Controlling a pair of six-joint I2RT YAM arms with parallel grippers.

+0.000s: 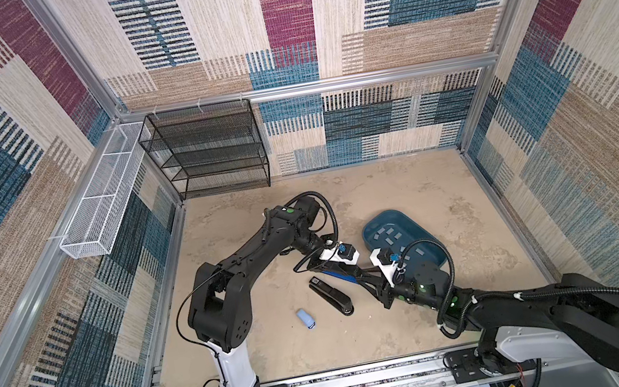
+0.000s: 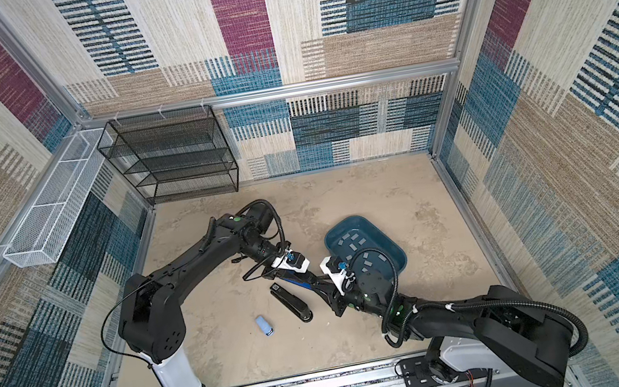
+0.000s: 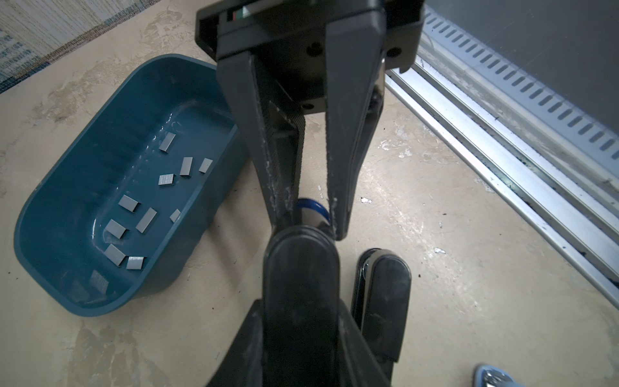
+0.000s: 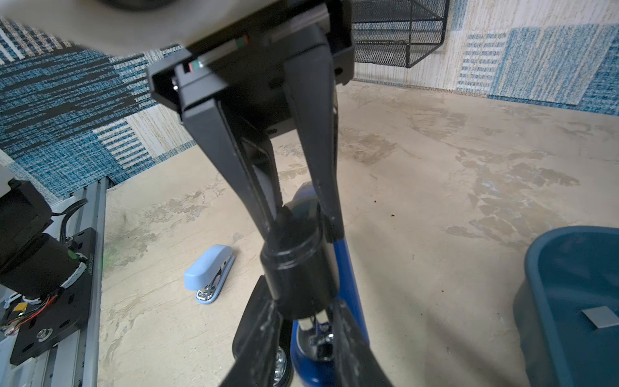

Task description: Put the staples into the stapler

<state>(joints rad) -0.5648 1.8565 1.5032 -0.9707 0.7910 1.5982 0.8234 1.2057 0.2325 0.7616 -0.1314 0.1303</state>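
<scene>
Staples [image 3: 146,219] sit on the counter [image 1: 403,188] inside a teal plastic tub [image 3: 83,174], scattered loose over its bottom. Just beside the tub a blue-and-black stapler [image 4: 342,268] is held from both ends: the left end effector [image 4: 301,221] is clamped on its black part, the right end effector [image 3: 311,217] pinches its black end

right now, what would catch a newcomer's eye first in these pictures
The left arm and right arm meet mid-table, a dark blue stapler held between them with both sets of jaws around it. Just right of them sits a teal tub scattered with small grey staples. A black stapler and a small light-blue stapler lie on the table nearer the arms' bases.
</scene>
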